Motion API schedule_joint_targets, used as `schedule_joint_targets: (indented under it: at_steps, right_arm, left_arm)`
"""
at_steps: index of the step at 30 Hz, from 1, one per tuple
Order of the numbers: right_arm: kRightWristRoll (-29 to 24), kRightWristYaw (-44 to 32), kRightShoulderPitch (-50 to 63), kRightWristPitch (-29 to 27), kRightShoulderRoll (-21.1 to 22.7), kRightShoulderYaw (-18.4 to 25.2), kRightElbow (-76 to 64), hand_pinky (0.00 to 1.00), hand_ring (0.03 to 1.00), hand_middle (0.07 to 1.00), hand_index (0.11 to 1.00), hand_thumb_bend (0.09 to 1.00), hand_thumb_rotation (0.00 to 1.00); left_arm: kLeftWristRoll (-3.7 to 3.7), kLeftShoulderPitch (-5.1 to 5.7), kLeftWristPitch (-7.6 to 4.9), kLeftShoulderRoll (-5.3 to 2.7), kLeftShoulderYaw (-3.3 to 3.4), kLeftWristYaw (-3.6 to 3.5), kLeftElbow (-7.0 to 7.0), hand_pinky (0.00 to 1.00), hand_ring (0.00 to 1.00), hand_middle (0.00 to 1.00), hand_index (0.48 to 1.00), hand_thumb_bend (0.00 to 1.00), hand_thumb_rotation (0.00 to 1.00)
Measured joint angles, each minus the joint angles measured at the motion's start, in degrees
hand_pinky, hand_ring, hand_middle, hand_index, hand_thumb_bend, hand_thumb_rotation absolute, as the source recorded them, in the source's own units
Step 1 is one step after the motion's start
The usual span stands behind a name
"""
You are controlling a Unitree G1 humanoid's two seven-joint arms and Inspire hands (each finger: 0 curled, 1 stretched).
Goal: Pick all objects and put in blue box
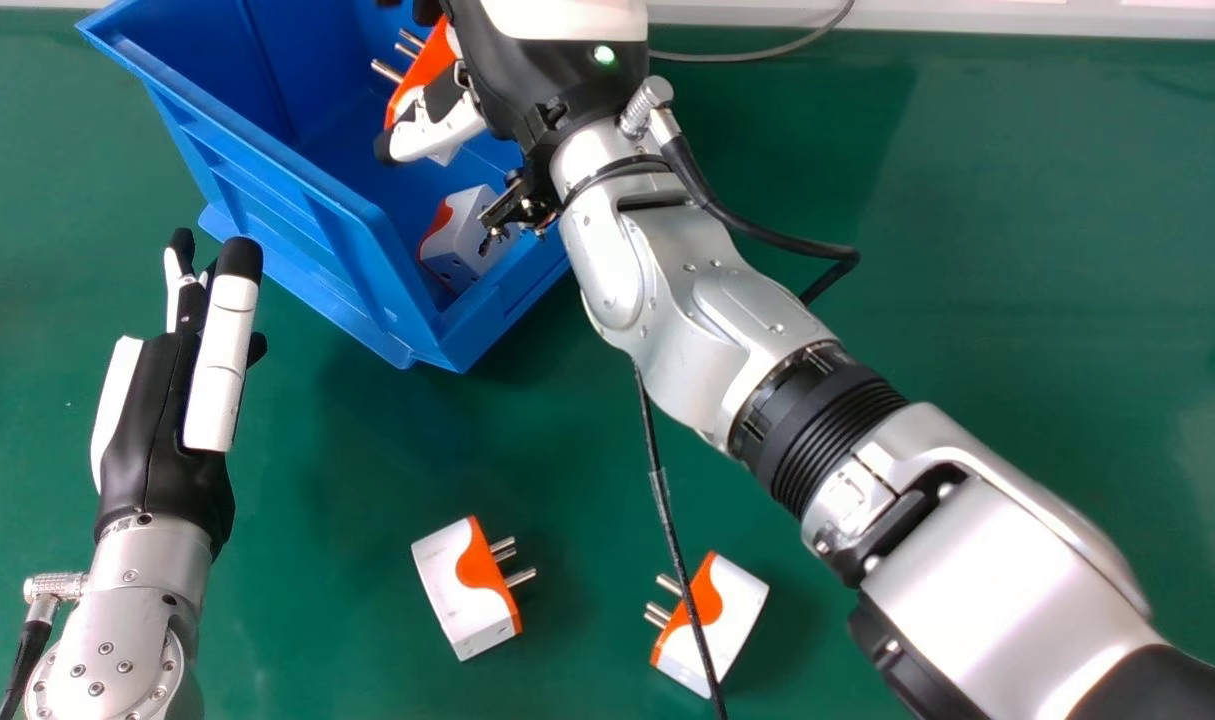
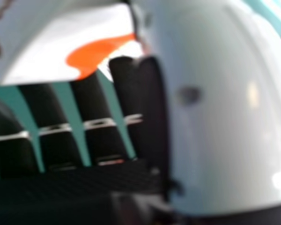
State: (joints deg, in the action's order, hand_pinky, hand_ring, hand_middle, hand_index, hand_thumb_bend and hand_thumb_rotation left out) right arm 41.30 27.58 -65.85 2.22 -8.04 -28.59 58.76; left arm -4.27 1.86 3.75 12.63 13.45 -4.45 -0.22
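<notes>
While the right hand (image 1: pixel 447 130) hangs over the blue box (image 1: pixel 267 170), its fingers (image 2: pixel 91 101) and thumb are closed round a white-and-orange plug adapter (image 1: pixel 427 65), metal prongs pointing away from the palm. Held adapter thus above the box's interior. Second adapter (image 1: pixel 462 240) inside the box, at its near end, under the right wrist. Left hand (image 1: pixel 167 430) to the near left of the box, fingers straight, nothing in its grasp. Two more adapters on the green counter (image 1: pixel 1017 250), both on the robot's side of the box: left one (image 1: pixel 467 590) and right one (image 1: pixel 732 610), apart, prongs turned toward each other. Black cable (image 1: pixel 664 500) crosses in front of the right one. Grey cable (image 1: pixel 757 52) at the counter's far edge, right of the box
</notes>
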Motion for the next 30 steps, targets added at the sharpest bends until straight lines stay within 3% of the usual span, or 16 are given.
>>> schedule_joint_targets:
  at_steps: [1, 4, 5, 8, 9, 14, 30]
  right_arm:
    - [0.02, 0.13, -0.36, -0.15, -0.05, -0.16, 0.31, 0.25, 0.395, 0.462, 0.506, 0.518, 0.00]
    - [0.70, -0.57, -1.31, 1.65, -0.38, -1.65, 0.87, 0.56, 0.817, 0.894, 0.851, 0.820, 0.02]
    - [1.58, -2.39, -1.64, 3.20, -0.46, -2.28, 0.88, 0.61, 0.883, 0.946, 0.901, 0.848, 0.03]
    - [1.89, -9.41, -2.11, 7.35, -0.64, -3.72, -0.01, 0.89, 0.985, 0.993, 0.987, 0.977, 0.34]
    - [1.99, -11.28, -2.11, 8.50, -0.63, -3.98, -0.56, 0.93, 0.993, 0.997, 0.994, 0.989, 0.38]
    - [2.45, -12.84, -2.12, 10.75, -0.33, -5.11, -2.54, 1.00, 1.000, 1.000, 1.000, 1.000, 0.46]
    - [2.41, -13.02, -2.12, 11.16, 0.03, -5.55, -4.31, 1.00, 1.000, 1.000, 1.000, 1.000, 0.46]
  left_arm:
    - [0.00, 0.00, -0.01, 0.00, 0.00, 0.04, 0.05, 0.94, 1.00, 1.00, 1.000, 0.80, 1.00]
    - [-0.01, 0.00, -0.01, -0.01, -0.03, 0.28, 0.06, 0.94, 0.99, 1.00, 1.000, 0.80, 1.00]
    - [-0.02, 0.00, -0.01, -0.03, -0.04, 0.44, 0.06, 0.94, 0.99, 1.00, 1.000, 0.80, 1.00]
    - [-0.01, 0.00, -0.01, -0.06, -0.13, 0.58, 0.06, 0.94, 0.99, 1.00, 1.000, 0.80, 1.00]
    - [-0.02, 0.00, -0.02, -0.05, -0.15, 0.59, 0.06, 0.94, 0.99, 1.00, 1.000, 0.80, 1.00]
    - [-0.03, 0.01, -0.02, -0.05, -0.19, 0.59, 0.06, 0.94, 0.99, 1.00, 1.000, 0.80, 1.00]
    - [0.00, 0.02, -0.03, -0.06, -0.28, 0.84, 0.05, 0.94, 0.99, 1.00, 1.000, 0.80, 1.00]
